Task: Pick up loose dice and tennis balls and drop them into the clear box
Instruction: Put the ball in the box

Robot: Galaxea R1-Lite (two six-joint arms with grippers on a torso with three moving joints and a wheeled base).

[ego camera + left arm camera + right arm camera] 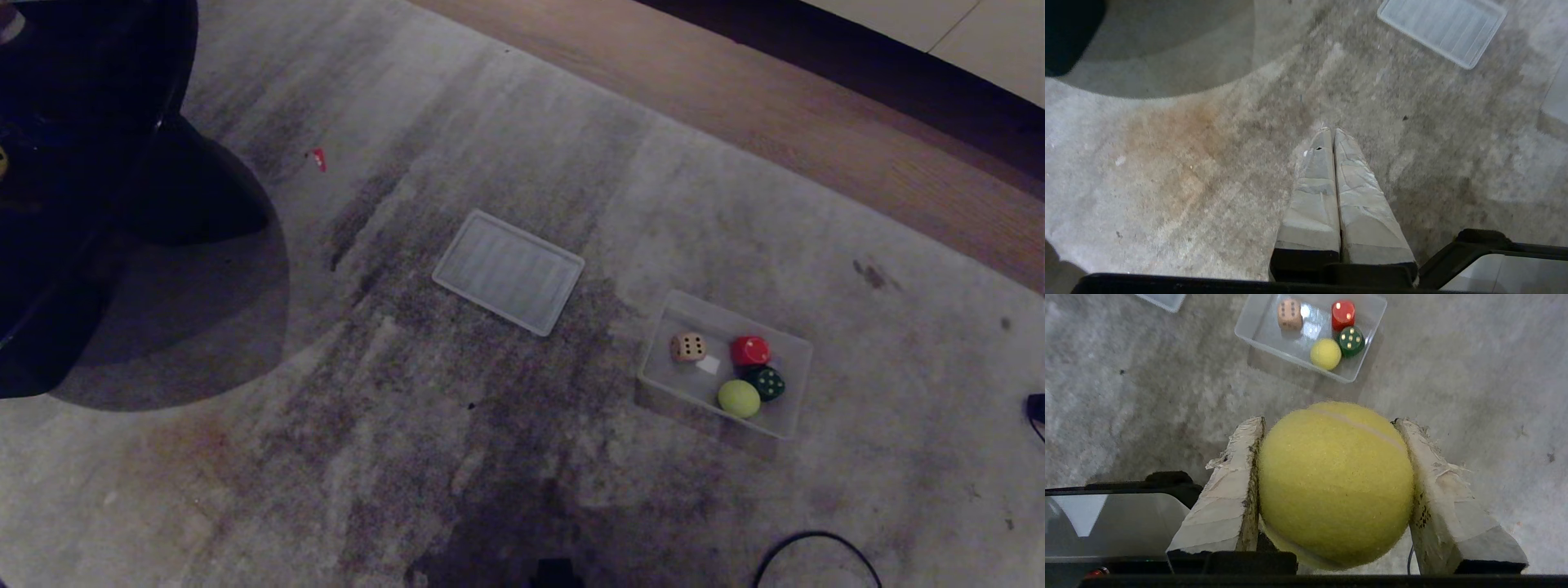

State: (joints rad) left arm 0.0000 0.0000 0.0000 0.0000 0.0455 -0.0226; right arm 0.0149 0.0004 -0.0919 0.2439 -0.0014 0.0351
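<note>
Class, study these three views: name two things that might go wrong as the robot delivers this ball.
1. The clear box already holds three dice and a tennis ball; the held tennis ball might bounce out.
2. The right gripper hangs short of the box, so an early release lands on carpet.

Head view dim and grainy, dark vignette toward the corners; big soft shadow (171,327) on the carpet (522,457) at 9 o'clock, another dark patch at 6 o'clock. Left wrist view brighter, slight motion blur, lid (1443,30) at 1 o'clock soft. Right wrist view well lit; held tennis ball (1335,484) sharp, glare spot on the clear box (1363,371) floor at 12 o'clock.
</note>
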